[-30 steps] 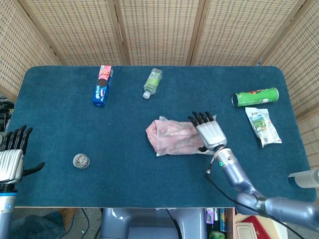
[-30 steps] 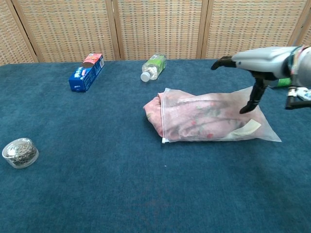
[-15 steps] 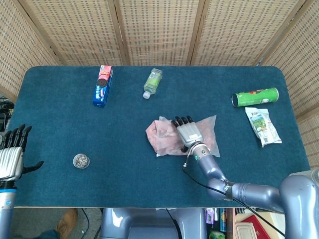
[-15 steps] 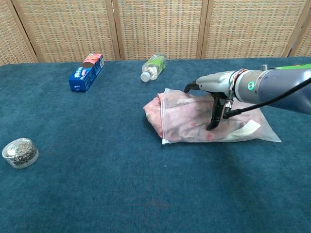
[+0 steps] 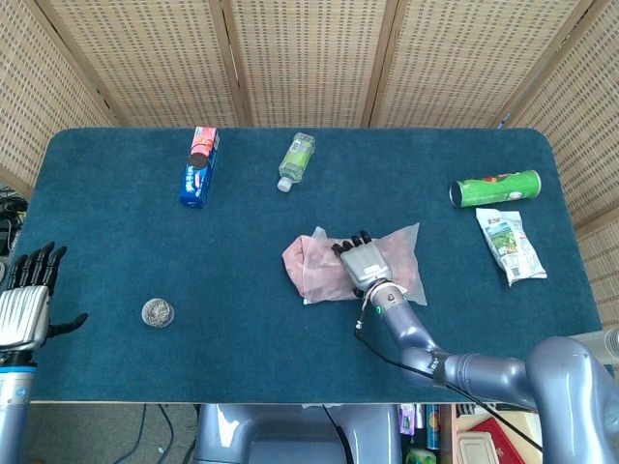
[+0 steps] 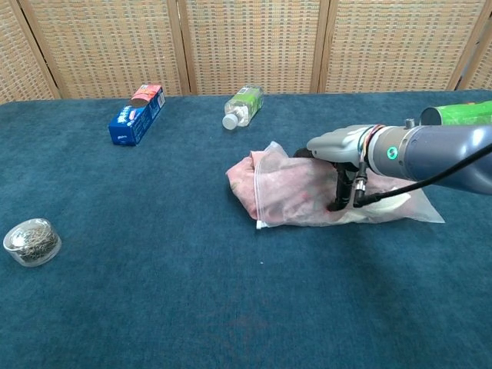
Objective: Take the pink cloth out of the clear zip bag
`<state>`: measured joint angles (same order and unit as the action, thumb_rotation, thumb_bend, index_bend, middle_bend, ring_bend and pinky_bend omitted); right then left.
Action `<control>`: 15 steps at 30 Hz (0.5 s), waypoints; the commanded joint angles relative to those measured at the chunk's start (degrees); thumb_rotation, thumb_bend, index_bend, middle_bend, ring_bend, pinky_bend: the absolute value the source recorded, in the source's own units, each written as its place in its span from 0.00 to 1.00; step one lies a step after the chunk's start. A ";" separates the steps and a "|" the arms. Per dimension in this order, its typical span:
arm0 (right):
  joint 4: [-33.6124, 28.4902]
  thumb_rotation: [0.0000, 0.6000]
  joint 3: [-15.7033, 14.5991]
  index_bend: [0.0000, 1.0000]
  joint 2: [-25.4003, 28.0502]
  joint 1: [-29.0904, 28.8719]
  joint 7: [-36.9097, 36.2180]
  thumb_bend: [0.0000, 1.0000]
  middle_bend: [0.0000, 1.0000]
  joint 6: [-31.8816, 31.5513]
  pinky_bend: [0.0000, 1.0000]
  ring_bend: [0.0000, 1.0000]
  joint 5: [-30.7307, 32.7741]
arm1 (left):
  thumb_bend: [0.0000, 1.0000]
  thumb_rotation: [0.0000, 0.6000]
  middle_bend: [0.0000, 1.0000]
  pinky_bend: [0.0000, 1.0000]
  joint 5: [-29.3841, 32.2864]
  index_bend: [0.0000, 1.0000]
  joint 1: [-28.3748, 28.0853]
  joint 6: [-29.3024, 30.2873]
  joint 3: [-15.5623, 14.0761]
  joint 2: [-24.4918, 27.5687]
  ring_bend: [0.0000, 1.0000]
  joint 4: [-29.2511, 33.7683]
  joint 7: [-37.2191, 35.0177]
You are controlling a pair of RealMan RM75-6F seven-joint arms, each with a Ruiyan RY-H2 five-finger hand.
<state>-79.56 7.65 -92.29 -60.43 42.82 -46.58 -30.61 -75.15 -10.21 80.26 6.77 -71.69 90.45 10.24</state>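
Note:
The clear zip bag (image 5: 397,253) (image 6: 392,206) lies mid-table with the pink cloth (image 5: 296,259) (image 6: 244,178) inside it. The cloth bulges out of the bag's left end. My right hand (image 5: 360,263) (image 6: 340,147) rests on top of the bag, palm down. Its fingers curl into the plastic and the thumb presses into it lower down, gripping the bag, whose far-left edge is bunched up. My left hand (image 5: 25,302) hangs open above the table's left front corner, fingers apart, holding nothing. The chest view does not show it.
A blue cookie box (image 5: 198,166) (image 6: 137,115) and a small bottle (image 5: 296,159) (image 6: 243,106) lie at the back. A green can (image 5: 495,188) (image 6: 457,115) and a snack packet (image 5: 510,245) lie at the right. A small round metallic object (image 5: 158,312) (image 6: 31,241) sits front left.
My right hand moved left from the bag's right end to its middle, then lowered onto it and curled its fingers in. The bag's left edge bunched up. The left hand barely moved.

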 commanded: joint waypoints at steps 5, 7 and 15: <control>-0.46 1.00 0.21 0.50 2.32 3.37 -10.77 1.00 0.53 0.72 0.52 0.41 -14.34 | 0.06 1.00 0.00 0.00 -1.57 0.00 -1.79 0.09 1.27 -1.45 0.00 -1.15 -0.27; -1.06 1.00 0.68 0.51 2.97 3.71 -12.82 1.00 0.54 1.01 0.52 0.42 -16.22 | 0.06 1.00 0.00 0.00 -1.87 0.00 -2.69 -0.47 1.87 -0.97 0.00 -0.48 0.05; -2.18 1.00 3.39 0.52 3.88 3.66 -18.75 1.00 0.55 -0.11 0.52 0.43 -24.16 | 0.06 1.00 0.00 0.00 -2.26 0.03 -8.97 -7.26 5.29 2.53 0.00 3.46 -0.24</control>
<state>-81.66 10.15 -88.46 -56.74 25.21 -45.98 -53.02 -77.42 -17.27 75.24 10.94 -70.25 92.76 10.64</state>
